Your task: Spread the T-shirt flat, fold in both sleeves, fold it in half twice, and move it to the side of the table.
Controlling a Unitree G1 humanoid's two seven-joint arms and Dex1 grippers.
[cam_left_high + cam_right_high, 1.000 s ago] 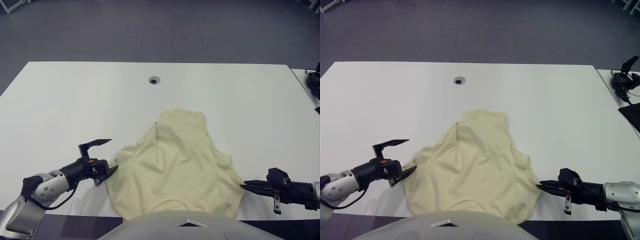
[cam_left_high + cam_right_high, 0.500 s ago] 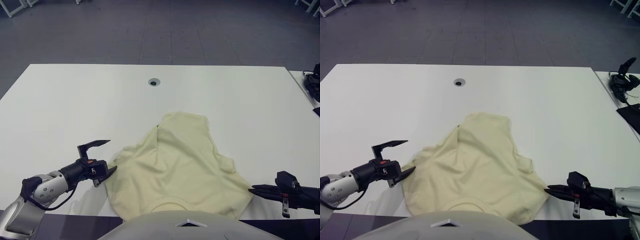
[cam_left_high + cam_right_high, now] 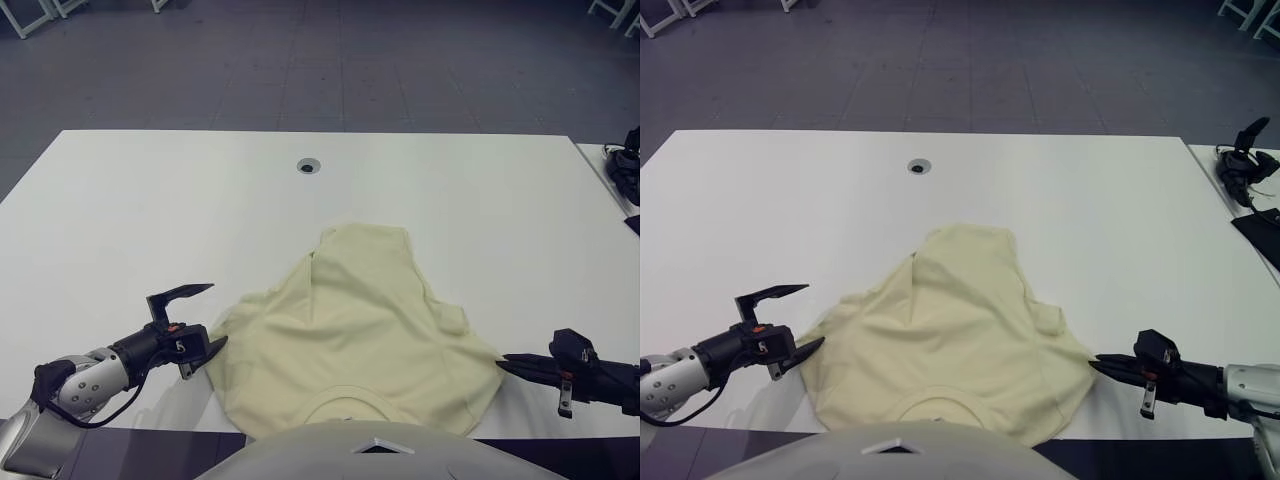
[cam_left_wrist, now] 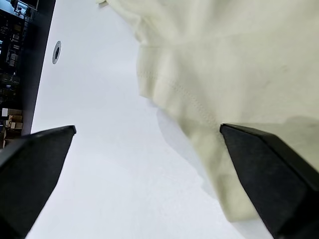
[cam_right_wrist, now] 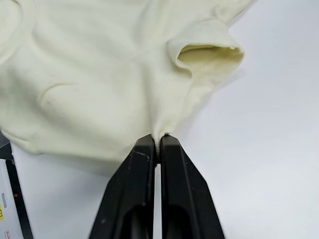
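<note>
A grey tiled floor (image 3: 330, 60) runs behind a wide white tabletop (image 3: 120, 220) that takes up most of the head camera's frame. A small round hole (image 3: 308, 165) sits in the tabletop, upper centre of the frame. Some black gear (image 3: 1240, 165) lies at the far right edge.

A pale yellow T-shirt (image 3: 350, 330) lies crumpled in the lower centre of the frame, near the front edge of the tabletop. It is not flat: the cloth is wrinkled, and its far part narrows to a rounded, bunched end pointing towards the hole. The collar (image 3: 345, 400) curves along the bottom of the frame, closest to the camera.

In the lower left of the frame, the left pincer (image 3: 215, 315) is released, with its two black fingers spread wide. One finger is raised above the tabletop, and the other reaches down to the left edge of the T-shirt. The left wrist camera shows the stitched edge of the cloth between the two spread fingers.

In the lower right of the frame, the right pincer (image 3: 502, 362) is clenched on a pinch of cloth at the T-shirt's right edge. The right wrist camera shows the fabric pulled into taut creases that meet at the closed fingertips (image 5: 145, 144), with an open sleeve (image 5: 209, 52) just beyond them.
</note>
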